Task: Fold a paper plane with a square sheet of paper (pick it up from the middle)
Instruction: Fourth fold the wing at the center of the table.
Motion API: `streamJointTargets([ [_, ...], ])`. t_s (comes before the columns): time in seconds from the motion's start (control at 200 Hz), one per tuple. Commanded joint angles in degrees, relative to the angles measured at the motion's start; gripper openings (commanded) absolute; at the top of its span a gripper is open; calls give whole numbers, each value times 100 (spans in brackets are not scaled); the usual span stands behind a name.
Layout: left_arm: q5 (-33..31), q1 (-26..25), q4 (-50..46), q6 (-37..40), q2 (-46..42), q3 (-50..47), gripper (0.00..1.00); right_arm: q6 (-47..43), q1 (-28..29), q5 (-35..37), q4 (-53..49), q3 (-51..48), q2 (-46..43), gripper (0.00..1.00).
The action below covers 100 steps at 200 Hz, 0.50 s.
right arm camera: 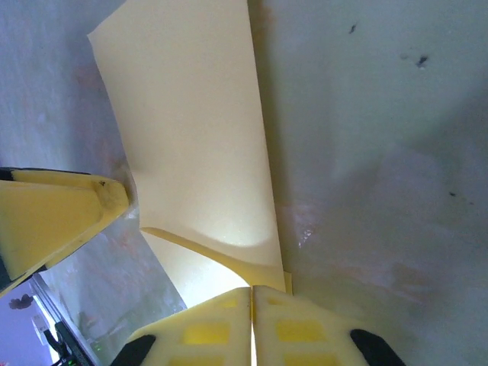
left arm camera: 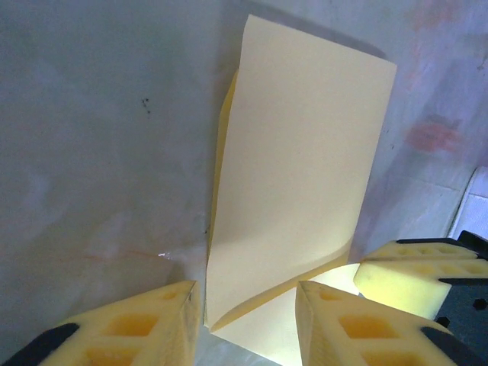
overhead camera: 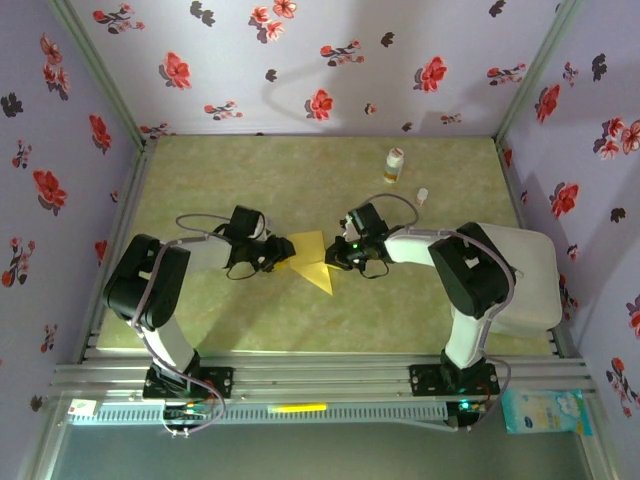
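Listing for you: small white-and-orange bottle [overhead camera: 394, 165] (contents unseen) upright, far across the pale green table [overhead camera: 250, 330]; folded mustard-yellow paper sheet [overhead camera: 312, 262] mid-table; right gripper [right arm camera: 252, 305] pinching its edge; left gripper [left arm camera: 248, 320] part-open, straddling it.

Enclosure seen from above. Back wall [overhead camera: 330, 60], left wall [overhead camera: 50, 150] and right wall [overhead camera: 600, 150]: lilac covering printed with red and dark flowers. Table [overhead camera: 300, 170]: pale green-beige marbled top, lightly scuffed and stained in the wrist views. Metal frame posts [overhead camera: 100, 70] rise at the corners; ribbed rail [overhead camera: 320, 380] along the near edge. Soft shadows fall on the back wall.
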Motion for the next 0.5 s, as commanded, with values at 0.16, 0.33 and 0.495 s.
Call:
streamJointTargets([
  [0.16, 115, 94, -105, -27, 93, 203, 38, 62, -16, -167, 328, -263, -332, 4],
  [0.33, 189, 113, -113, -30, 132, 257, 39, 220, -57, -306, 678, -468, -420, 4],
  [0.495, 278, 112, -97, -53, 208, 305, 40, 413, -116, -415, 1065, -658, -471, 3],
])
